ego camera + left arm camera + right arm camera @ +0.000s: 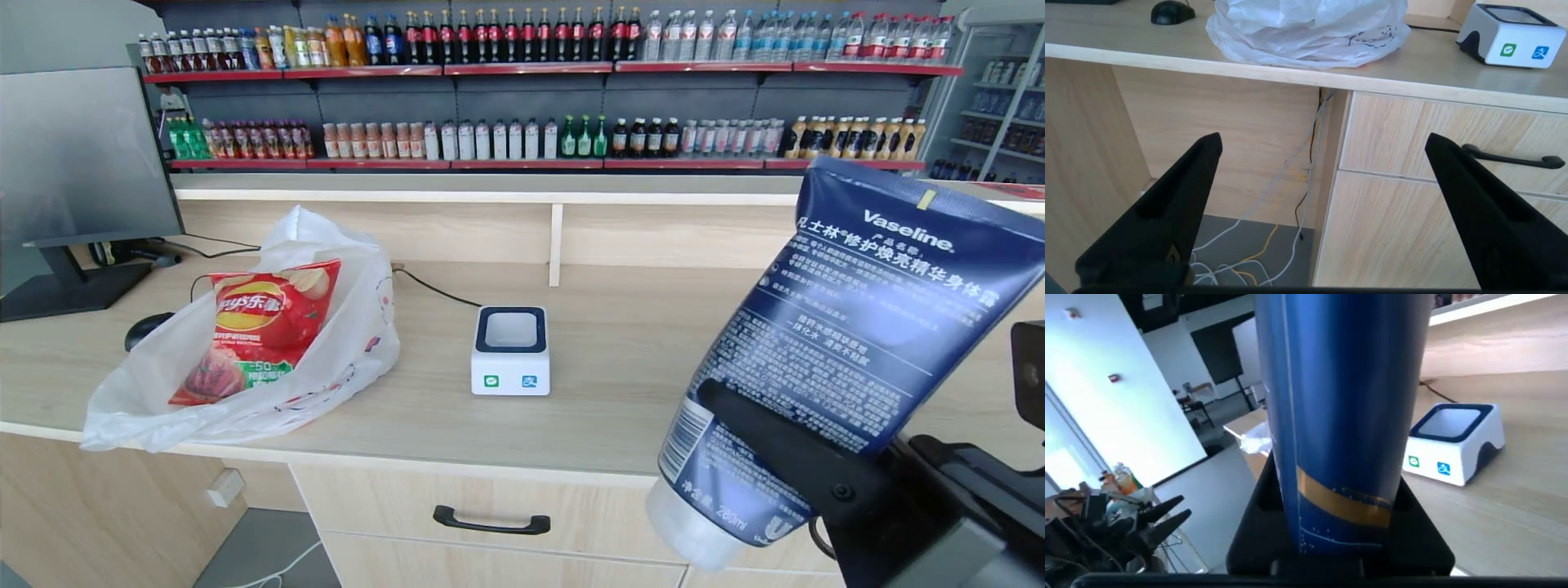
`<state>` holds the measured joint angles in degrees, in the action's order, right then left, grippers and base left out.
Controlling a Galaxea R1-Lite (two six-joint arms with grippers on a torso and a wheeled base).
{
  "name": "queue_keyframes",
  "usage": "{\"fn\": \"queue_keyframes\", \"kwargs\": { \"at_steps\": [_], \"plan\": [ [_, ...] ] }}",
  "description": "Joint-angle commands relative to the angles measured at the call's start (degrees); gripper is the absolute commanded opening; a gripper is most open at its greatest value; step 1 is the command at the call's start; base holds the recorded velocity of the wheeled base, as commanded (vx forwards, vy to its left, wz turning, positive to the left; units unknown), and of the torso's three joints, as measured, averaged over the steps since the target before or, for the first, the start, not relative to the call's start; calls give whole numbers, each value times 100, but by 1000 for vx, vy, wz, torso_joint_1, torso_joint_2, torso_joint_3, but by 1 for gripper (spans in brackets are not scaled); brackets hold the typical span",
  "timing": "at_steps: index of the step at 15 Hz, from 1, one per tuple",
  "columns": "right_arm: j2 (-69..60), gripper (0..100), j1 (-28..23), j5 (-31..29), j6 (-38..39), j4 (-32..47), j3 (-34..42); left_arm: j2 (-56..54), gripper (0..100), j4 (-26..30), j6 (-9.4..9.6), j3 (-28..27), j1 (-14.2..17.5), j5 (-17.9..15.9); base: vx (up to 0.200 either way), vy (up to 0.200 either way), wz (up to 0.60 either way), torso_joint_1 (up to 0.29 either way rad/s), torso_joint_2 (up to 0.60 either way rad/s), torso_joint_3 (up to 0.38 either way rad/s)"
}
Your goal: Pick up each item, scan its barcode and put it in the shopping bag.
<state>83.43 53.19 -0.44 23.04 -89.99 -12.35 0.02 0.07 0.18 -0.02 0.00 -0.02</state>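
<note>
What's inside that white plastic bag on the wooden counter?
A red crisp packet leans inside the thin white plastic shopping bag, its front showing through the open mouth. Anything behind or beneath it is hidden by the packet and crumpled plastic.

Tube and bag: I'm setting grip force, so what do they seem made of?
The tube is probably soft plastic with a glossy dark blue finish: there is sheen along its side and a flat sealed end. The bag looks like thin, whitish, translucent plastic film: it crinkles, and the chips partly show through.
</note>
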Motion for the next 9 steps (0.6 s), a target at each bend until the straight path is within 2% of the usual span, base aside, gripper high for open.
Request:
{"fn": "queue_keyframes", "kwargs": {
  "at_steps": [1, 6, 9],
  "plan": [
    [156, 0, 34, 308, 254, -1, -189, -2, 100, 1, -1, 2, 0, 2, 0, 0, 0, 0, 0, 0],
    [-328, 0, 43, 1459, 799, -1, -145, -2, 100, 1, -1, 2, 0, 2, 0, 0, 0, 0, 0, 0],
    [-372, 0, 43, 1494, 1317, -1, -470, -2, 100, 1, -1, -6, 0, 2, 0, 0, 0, 0, 0, 0]
  ]
}}
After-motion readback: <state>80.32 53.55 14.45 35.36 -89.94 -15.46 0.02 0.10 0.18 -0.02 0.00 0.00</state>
